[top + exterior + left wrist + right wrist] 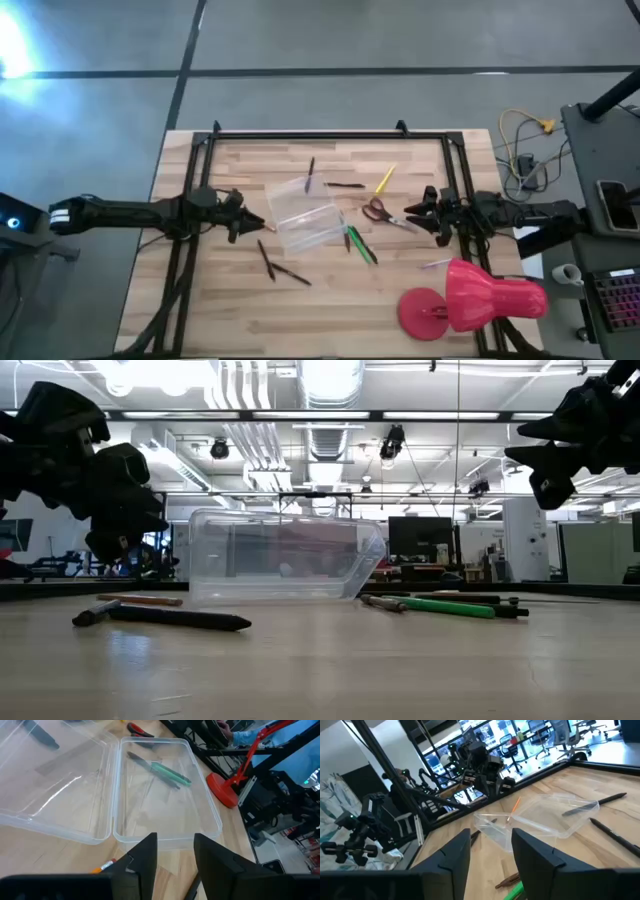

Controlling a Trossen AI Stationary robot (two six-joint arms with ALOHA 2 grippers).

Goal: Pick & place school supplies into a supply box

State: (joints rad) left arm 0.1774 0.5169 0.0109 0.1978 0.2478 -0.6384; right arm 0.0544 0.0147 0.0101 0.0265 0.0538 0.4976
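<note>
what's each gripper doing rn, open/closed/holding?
Left gripper: open, empty, beside the box.
Right gripper: open, empty, by the scissors.

The left arm reaches in flat from the left side of the table, and its gripper [252, 222] hangs in the air with its two dark fingers [142, 860] apart and nothing between them. The right arm reaches in from the right side (also flat, but higher). Its gripper [412, 214] hangs in the air too, fingers [455, 855] apart and holding nothing.
</note>
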